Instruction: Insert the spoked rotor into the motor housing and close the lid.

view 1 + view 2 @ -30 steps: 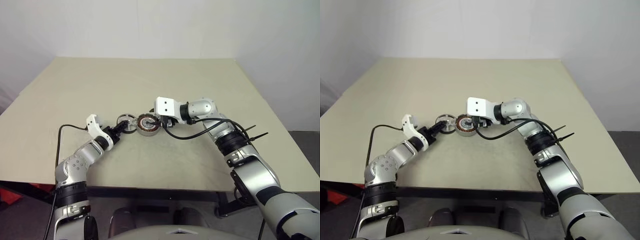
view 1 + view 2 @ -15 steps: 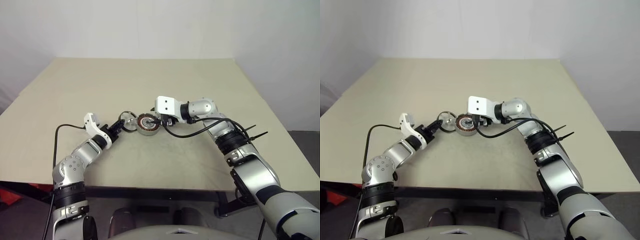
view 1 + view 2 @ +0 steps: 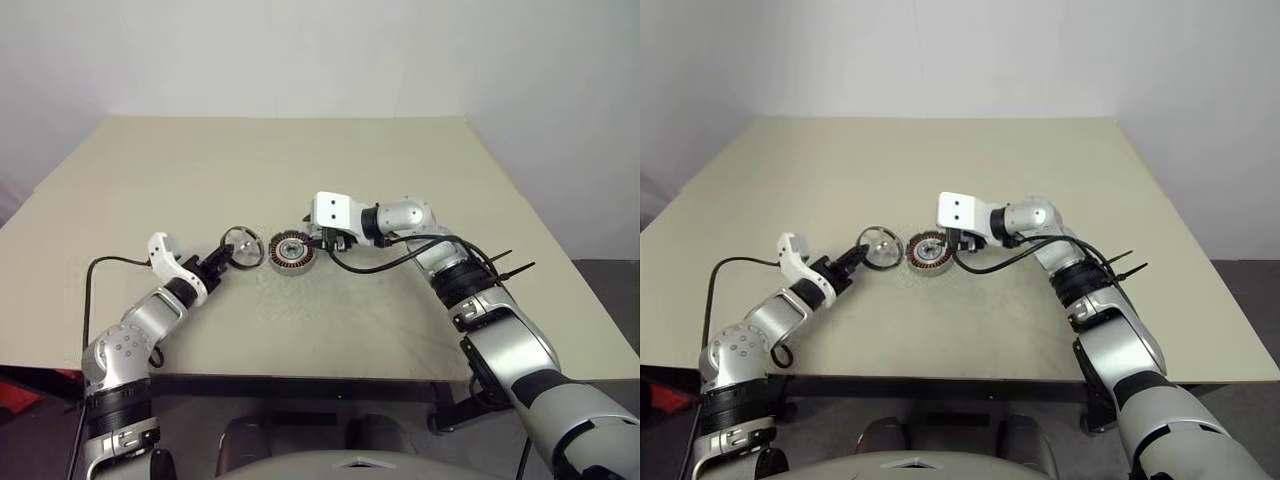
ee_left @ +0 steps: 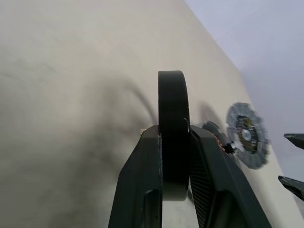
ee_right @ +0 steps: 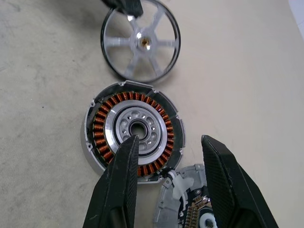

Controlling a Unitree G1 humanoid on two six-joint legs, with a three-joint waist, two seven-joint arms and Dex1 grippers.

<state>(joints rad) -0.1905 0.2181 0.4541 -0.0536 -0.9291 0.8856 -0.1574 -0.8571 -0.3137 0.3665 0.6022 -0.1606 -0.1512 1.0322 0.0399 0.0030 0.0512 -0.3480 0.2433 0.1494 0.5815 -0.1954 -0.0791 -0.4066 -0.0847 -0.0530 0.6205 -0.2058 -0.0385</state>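
Rotor [image 5: 140, 42]: thin wheel with a black rim, silver spokes and a brass hub; it sits left of centre in the head views, just left of the housing, apparently raised a little off the table.
Housing [image 5: 134, 132]: round shell with a ring of copper windings around a silver core, lying flat on the table [image 3: 400, 170] at frame centre, its top uncovered.
Lid [image 5: 187, 202]: separate grey round cover, lying beside the housing at the lower edge of the right wrist view; the task's closing step is not yet done.
Left gripper [image 4: 175, 142]: jaws clamped on the rotor's black rim, one finger on each face of the wheel.
Right gripper [image 5: 168, 178]: jaws about half spread, holding nothing, poised over the near edge of the housing and the lid.
Handling, rotor: judged light and rigid; the spokes look slender and should not take load. The rim is smooth, so a pinch across it may slip or let the wheel swing.
Grip point: the outer rim, as now held, keeps the hub free for seating.
Handling, housing: the windings look fragile; contact is best kept to the outer shell.
Next step, judged: level the rotor and centre its hub over the housing core.
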